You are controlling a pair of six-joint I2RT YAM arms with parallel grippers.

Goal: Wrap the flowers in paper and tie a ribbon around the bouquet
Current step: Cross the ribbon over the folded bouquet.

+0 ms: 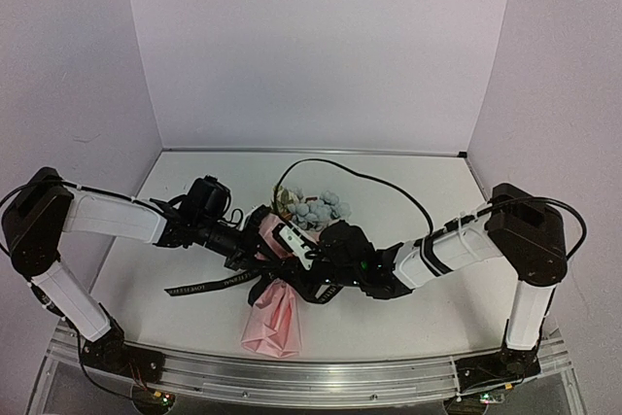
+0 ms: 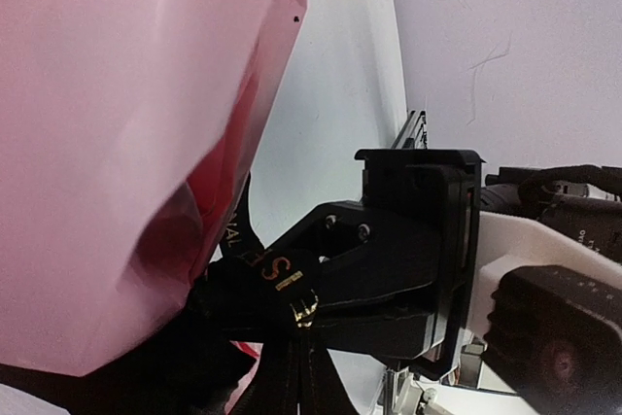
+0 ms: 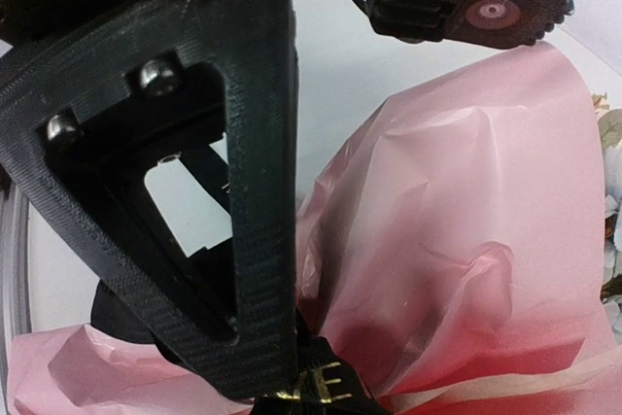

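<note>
The bouquet lies at the table's centre, the pale blue and cream flowers (image 1: pixel 319 207) at its far end. The pink paper (image 1: pixel 274 318) forms a cone that points toward me. The black ribbon (image 1: pixel 206 287) with gold lettering trails left from the cone's waist. My left gripper (image 1: pixel 257 248) and right gripper (image 1: pixel 295 265) meet at that waist, close together. In the left wrist view the ribbon (image 2: pixel 282 274) bunches beside the paper (image 2: pixel 117 143), and the left gripper (image 2: pixel 303 310) is shut on it. The right gripper (image 3: pixel 316 391) is shut on the ribbon (image 3: pixel 335 381) against the paper (image 3: pixel 466 230).
A thin black cable (image 1: pixel 374 182) loops over the table behind the flowers. White walls (image 1: pixel 321 46) close in the back and both sides. A metal rail (image 1: pixel 311 376) runs along the near edge.
</note>
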